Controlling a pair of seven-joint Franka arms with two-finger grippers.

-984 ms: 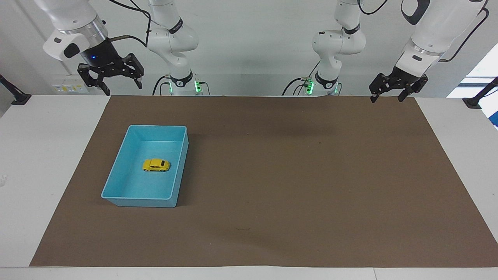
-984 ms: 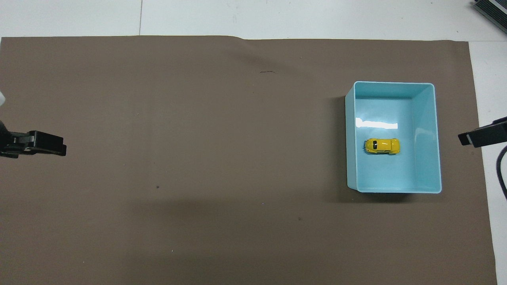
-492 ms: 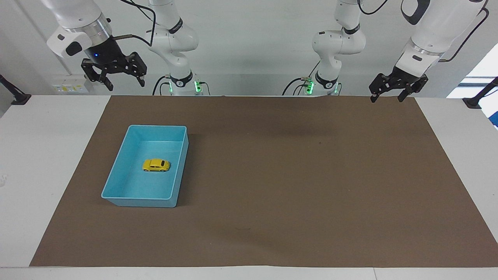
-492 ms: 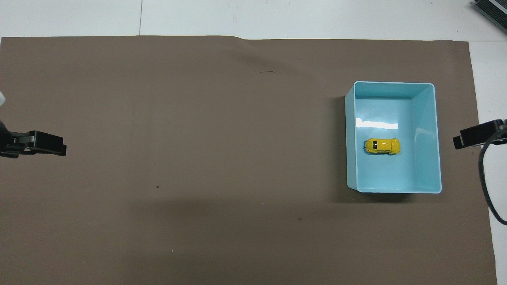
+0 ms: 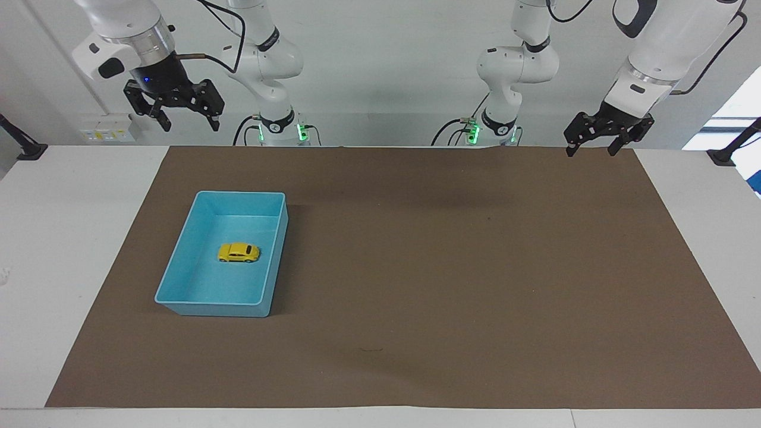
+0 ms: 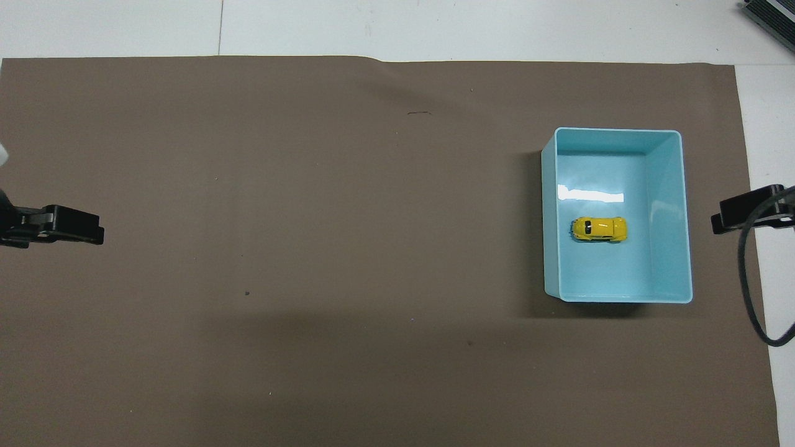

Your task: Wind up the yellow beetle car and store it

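Observation:
The yellow beetle car (image 5: 238, 252) sits upright on the floor of the light blue bin (image 5: 178, 266), toward the right arm's end of the table; it also shows in the overhead view (image 6: 599, 228) inside the bin (image 6: 680, 211). My right gripper (image 5: 188, 123) is open and empty, raised high over the table's edge by the robots, apart from the bin. Its tip shows in the overhead view (image 6: 739, 214). My left gripper (image 5: 590, 147) is open and empty, waiting over the mat's corner at the left arm's end; it also shows in the overhead view (image 6: 74, 228).
A brown mat (image 5: 416, 267) covers most of the white table (image 5: 59, 238). The bin is the only thing on it. A black cable (image 6: 748, 279) hangs by the right gripper.
My right gripper has turned a little, still open. The car, the bin and the left arm have not moved.

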